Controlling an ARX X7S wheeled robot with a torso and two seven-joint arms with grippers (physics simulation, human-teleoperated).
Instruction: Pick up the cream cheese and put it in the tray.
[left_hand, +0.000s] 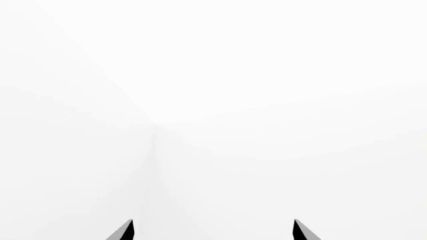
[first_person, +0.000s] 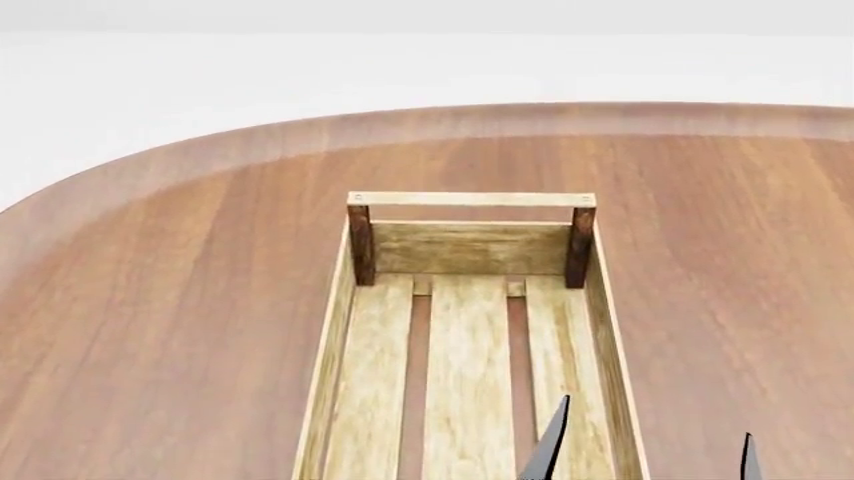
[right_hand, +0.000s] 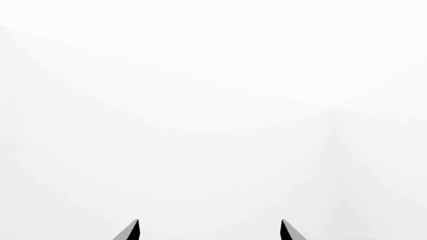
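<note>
Cream cheese is nowhere in view (so its handling cannot be judged), tray (first_person: 470, 345) lies bare, right gripper (first_person: 650, 455) and left gripper (left_hand: 213, 230) both spread, holding nothing.

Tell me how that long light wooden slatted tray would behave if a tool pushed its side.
The long light wooden slatted tray would probably stay stiff, since side walls and crosspieces brace its slats. Sitting flat and low on the brown wooden table, it would likely slide, not tip. A push near one end may swing it around.
</note>
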